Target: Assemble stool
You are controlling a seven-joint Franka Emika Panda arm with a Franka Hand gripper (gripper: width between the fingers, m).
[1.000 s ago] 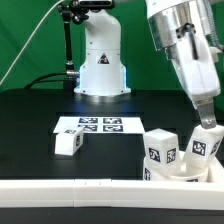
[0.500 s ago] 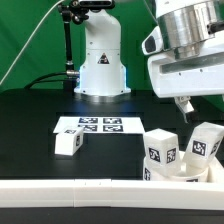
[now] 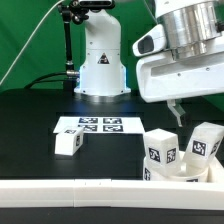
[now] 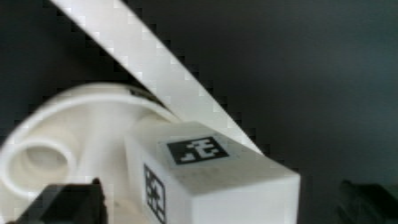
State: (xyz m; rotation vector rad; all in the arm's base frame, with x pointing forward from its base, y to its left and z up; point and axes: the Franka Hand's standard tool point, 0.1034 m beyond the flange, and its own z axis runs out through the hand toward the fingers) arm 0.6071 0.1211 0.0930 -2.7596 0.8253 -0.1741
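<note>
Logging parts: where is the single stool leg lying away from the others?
The loose leg lies at the exterior view's left, by that end of the marker board, between it and the white rail.

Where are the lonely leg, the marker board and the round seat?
loose leg (image 3: 68, 144): exterior view, its front face.
marker board (image 3: 95, 126): exterior view, its middle.
seat (image 4: 80, 110): wrist view, its rounded edge.

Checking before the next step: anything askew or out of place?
One leg on the seat looks tilted toward the exterior view's right; the leg beside it stands straight. A third leg lies apart by the marker board.
</note>
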